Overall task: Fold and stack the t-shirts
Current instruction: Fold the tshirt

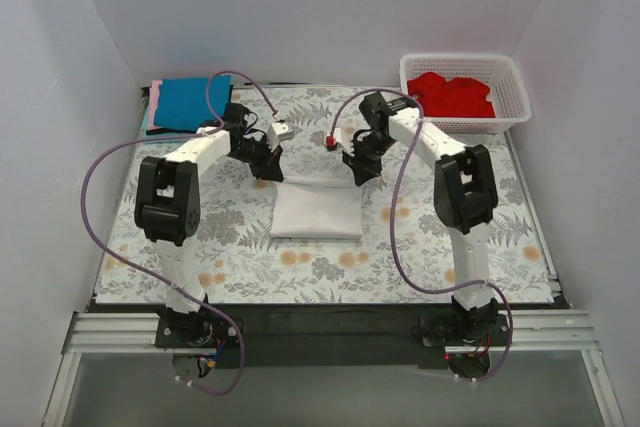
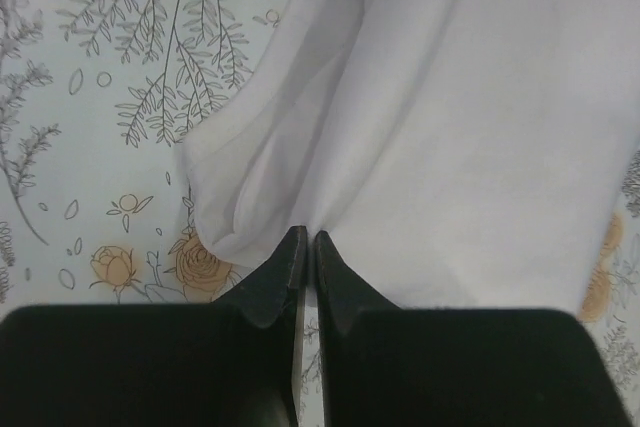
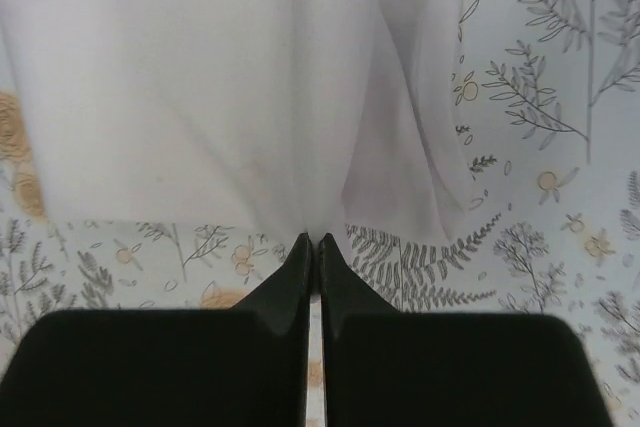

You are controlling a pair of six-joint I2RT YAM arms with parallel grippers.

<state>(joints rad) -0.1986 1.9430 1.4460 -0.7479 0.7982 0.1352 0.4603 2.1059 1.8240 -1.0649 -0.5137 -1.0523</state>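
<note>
At the table's middle, a white t-shirt (image 1: 318, 209) pinched at both far corners

Left fingers (image 2: 285, 277) and right fingers (image 3: 297, 277) are each closed tight on a fold of the white cloth, one at either far corner. Creases run in toward both tips, and the near part lies flat on the floral table cloth (image 1: 420, 237). A blue t-shirt (image 1: 190, 102) lies folded at the far-left corner over a pink t-shirt (image 1: 152, 112) — a red t-shirt (image 1: 452, 95) sits bunched inside the white basket (image 1: 470, 125) at far right.
</note>
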